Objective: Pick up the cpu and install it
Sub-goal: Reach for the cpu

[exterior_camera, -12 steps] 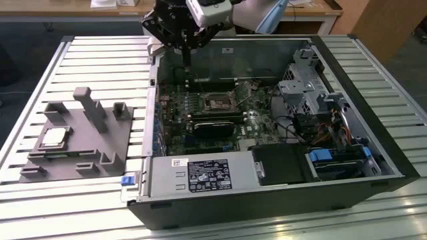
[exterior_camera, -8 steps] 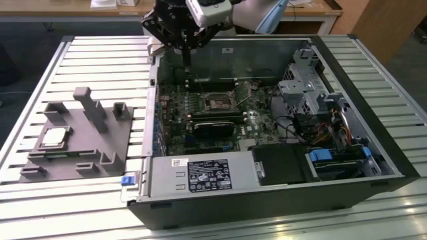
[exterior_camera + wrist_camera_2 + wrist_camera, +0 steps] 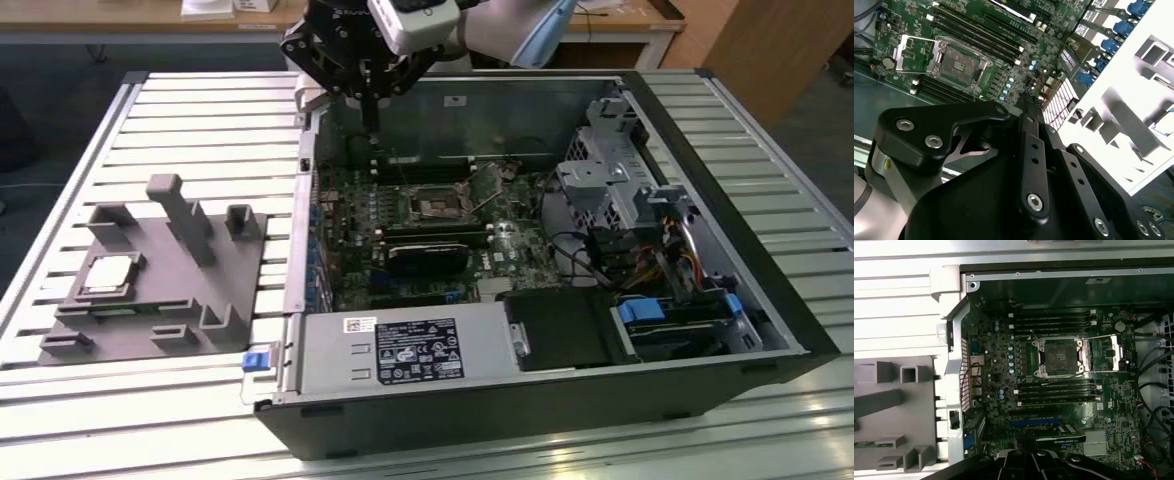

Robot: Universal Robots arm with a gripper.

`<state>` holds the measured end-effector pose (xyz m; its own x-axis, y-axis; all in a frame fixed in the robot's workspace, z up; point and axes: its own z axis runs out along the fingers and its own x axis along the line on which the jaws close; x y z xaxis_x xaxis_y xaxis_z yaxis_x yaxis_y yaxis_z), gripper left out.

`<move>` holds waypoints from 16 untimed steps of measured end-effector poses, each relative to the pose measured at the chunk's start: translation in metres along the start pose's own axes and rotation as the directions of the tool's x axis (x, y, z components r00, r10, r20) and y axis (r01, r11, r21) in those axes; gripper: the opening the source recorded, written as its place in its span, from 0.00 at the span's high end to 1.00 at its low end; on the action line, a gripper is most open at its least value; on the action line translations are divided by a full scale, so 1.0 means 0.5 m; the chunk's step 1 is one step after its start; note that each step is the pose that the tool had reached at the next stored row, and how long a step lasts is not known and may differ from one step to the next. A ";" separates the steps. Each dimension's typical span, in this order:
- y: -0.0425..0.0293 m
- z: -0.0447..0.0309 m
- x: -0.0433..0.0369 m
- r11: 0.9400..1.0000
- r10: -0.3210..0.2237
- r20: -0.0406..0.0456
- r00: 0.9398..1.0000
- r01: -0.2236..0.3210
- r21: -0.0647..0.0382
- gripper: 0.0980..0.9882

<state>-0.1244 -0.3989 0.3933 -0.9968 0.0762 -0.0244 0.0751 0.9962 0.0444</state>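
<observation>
Item 1, hand (image 3: 370,122): I read it as closed and empty, its fingers drawn into one narrow tip. In the exterior view it hangs over the far edge of the open computer case (image 3: 534,410), at eleven o'clock from the CPU socket (image 3: 438,205). In the second wrist view the hand (image 3: 1029,100) points over the motherboard (image 3: 1004,75), well apart from everything it could grasp.

Item 2, cpu (image 3: 110,275): lies flat on the grey fixture plate (image 3: 174,300), silver top up, toward the plate's nine o'clock side. The plate is outside the case, at nine o'clock from it in the exterior view. The chip is well apart from the hand.

Item 3, CPU socket: shown in both wrist views (image 3: 959,62) (image 3: 1060,356), its contact field exposed and its metal frame folded open beside it. Memory slots (image 3: 1054,317) run along both sides.

Item 4, black card (image 3: 427,257): seated at six o'clock from the socket in the exterior view.

Item 5, power supply (image 3: 400,350): at six o'clock from the card, against the case's near wall.

Item 6, bench (image 3: 200,130): slatted metal, carrying the case and plate.
</observation>
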 end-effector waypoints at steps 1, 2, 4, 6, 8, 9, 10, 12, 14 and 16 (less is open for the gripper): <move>0.000 0.000 0.000 1.000 0.000 0.000 1.000 0.000 0.000 0.99; 0.000 0.000 0.001 1.000 0.000 0.000 1.000 0.000 0.000 0.99; -0.001 0.000 0.009 1.000 0.000 0.000 1.000 0.000 0.000 0.99; -0.001 0.000 0.010 1.000 0.000 0.000 1.000 0.000 0.000 0.99; -0.001 0.000 0.011 1.000 0.000 0.000 1.000 0.000 0.000 0.99; -0.001 0.000 0.011 1.000 0.000 0.000 1.000 0.000 0.000 0.99; -0.001 0.000 0.012 1.000 0.000 0.000 1.000 0.000 0.000 0.99; -0.001 0.000 0.013 1.000 0.000 0.000 1.000 0.000 0.000 0.99; -0.001 0.000 0.013 1.000 0.000 0.000 1.000 0.000 0.000 0.99; -0.001 0.000 0.014 1.000 0.000 0.000 1.000 0.000 0.000 0.99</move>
<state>-0.1316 -0.3989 0.3933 -0.9968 0.0762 -0.0244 0.0751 0.9962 0.0444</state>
